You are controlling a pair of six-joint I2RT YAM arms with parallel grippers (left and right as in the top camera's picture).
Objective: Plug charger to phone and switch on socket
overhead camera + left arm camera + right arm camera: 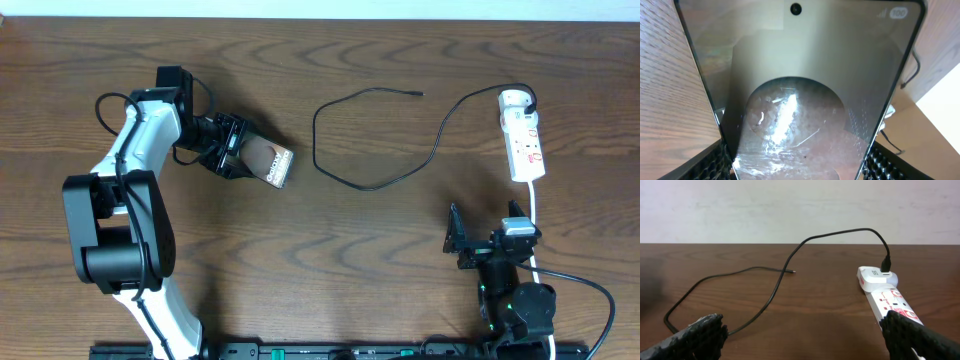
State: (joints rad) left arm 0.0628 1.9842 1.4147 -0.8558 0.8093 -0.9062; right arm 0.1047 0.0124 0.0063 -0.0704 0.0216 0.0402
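Observation:
My left gripper [232, 148] is shut on the phone [268, 160], a grey-bronze slab with a brown oval, held by its near end at the left of the table. In the left wrist view the phone [800, 75] fills the frame between both pads [715, 165]. The charger [372, 187], a thin black cable, runs from a white adapter on the socket [523, 135] in a loop across the table. Its free tip [418, 94] lies at the far middle. My right gripper [487, 228] stands open just in front of the socket [890, 297], nothing between its fingers [705, 332].
The socket's white cord [533, 215] runs back past my right arm. In the right wrist view the cable [775, 287] curves over bare wood, its tip [792, 272] pointing right. A pale wall lies beyond the table's far edge.

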